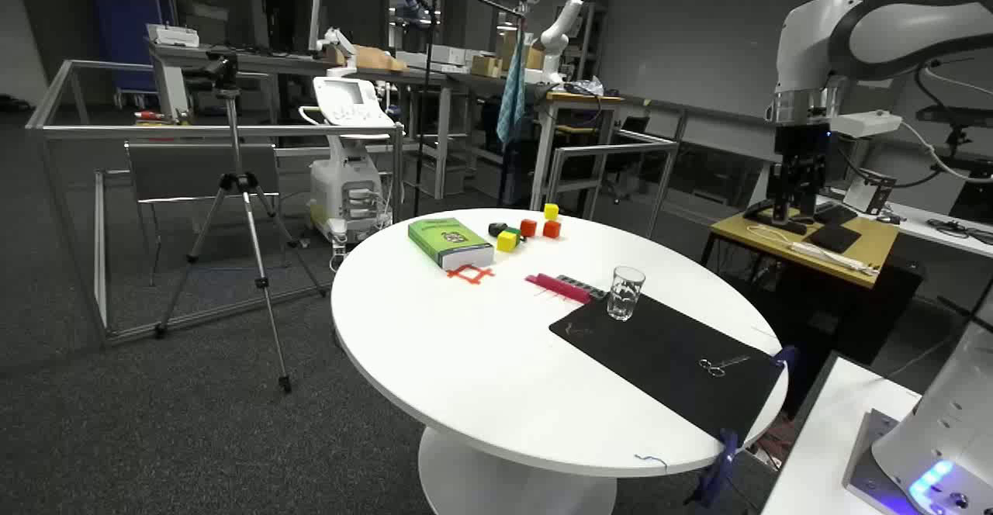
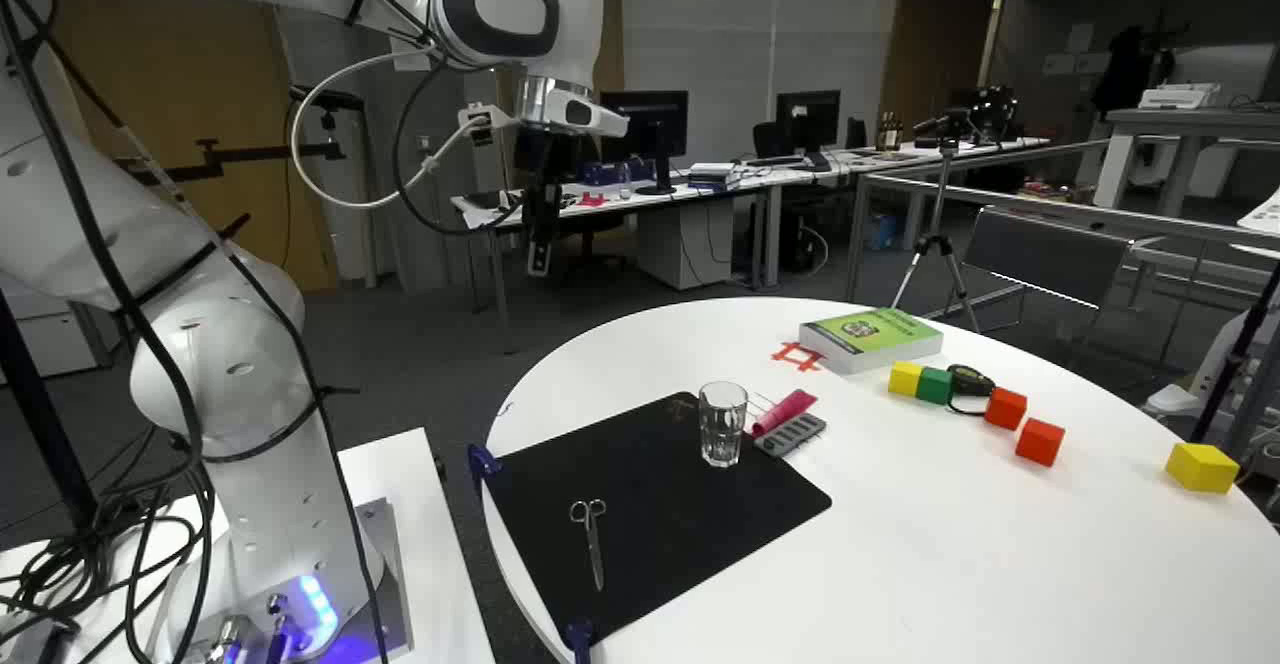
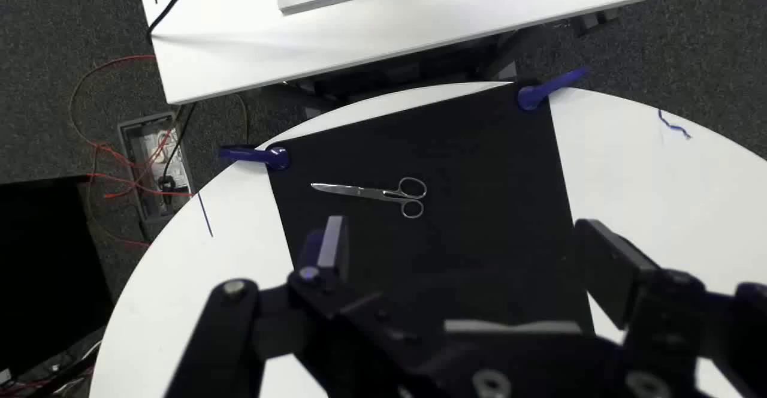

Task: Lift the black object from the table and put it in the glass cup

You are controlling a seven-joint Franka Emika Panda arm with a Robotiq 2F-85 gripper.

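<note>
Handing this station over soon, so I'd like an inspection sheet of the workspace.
Surface: round white table; black mat, blue clamps at two corners.
Glass cup: upright on the mat.
Black object: no pen-like stick seen; it might blend into the mat.
Clutter: scissors on the mat; elsewhere a green book, coloured blocks, pink object, likely a tape measure.
Gripper: open, nothing between its fingers.
Cables: black tangle beside the robot's base.
Surroundings: tripod, metal railing; farther back, a second arm.
</note>
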